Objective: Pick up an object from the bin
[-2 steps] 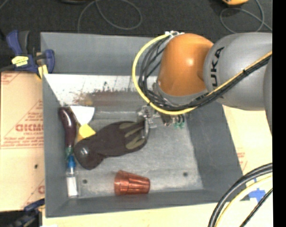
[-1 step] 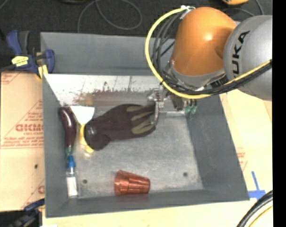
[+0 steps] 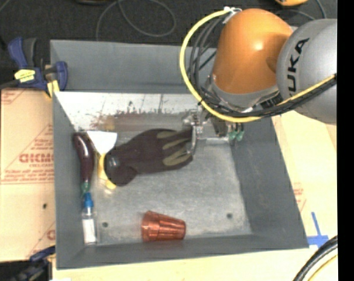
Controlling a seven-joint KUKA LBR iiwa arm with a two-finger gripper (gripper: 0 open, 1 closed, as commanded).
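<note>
My gripper (image 3: 195, 137) hangs under the orange-covered wrist in the upper middle of the bin. Its tip is down at the right end of a dark brown glove (image 3: 143, 154). The glove lies flat across the bin's centre, its olive-tinted fingers pointing right toward the gripper. I cannot tell whether the gripper touches the glove. A white paper scrap (image 3: 103, 141) and a small yellow piece (image 3: 108, 184) stick out at the glove's left end.
A dark purple eggplant-shaped toy (image 3: 83, 154) lies along the left wall. Below it is a small clear bottle with a blue cap (image 3: 88, 216). A copper-coloured ribbed cup (image 3: 162, 226) lies on its side near the front wall. The arm covers the bin's upper right.
</note>
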